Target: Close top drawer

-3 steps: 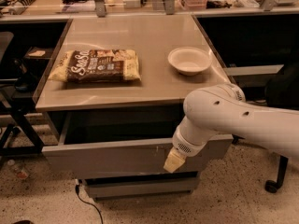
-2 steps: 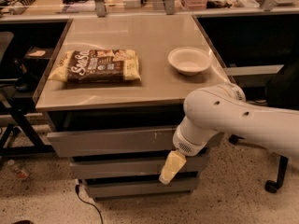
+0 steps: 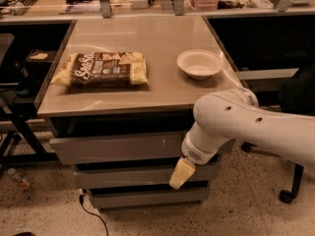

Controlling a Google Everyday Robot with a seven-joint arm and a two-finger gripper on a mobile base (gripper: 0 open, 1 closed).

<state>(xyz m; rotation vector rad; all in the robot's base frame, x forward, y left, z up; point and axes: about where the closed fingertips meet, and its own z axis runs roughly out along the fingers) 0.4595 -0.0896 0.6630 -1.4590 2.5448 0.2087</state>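
The top drawer (image 3: 118, 147) is a wide, shallow grey metal drawer just under the tabletop. Its flat front has small white scuffs and stands only slightly out from the cabinet, with a dark gap above it. My white arm reaches in from the right, and its gripper (image 3: 181, 173) hangs in front of the cabinet at the right. The cream-coloured fingers (image 3: 180, 175) point down and left, just below the top drawer's front and over the second drawer front (image 3: 133, 175).
A brown snack bag (image 3: 101, 69) and a white bowl (image 3: 199, 63) sit on the tabletop (image 3: 162, 90). A third, narrower drawer front (image 3: 147, 197) is at the bottom. A cable (image 3: 91, 213) trails on the floor. Black desks and a chair wheel (image 3: 286, 195) flank the cabinet.
The top drawer has slid in from well open to nearly shut. The gripper has hardly moved, but the drawer's front is now above it.
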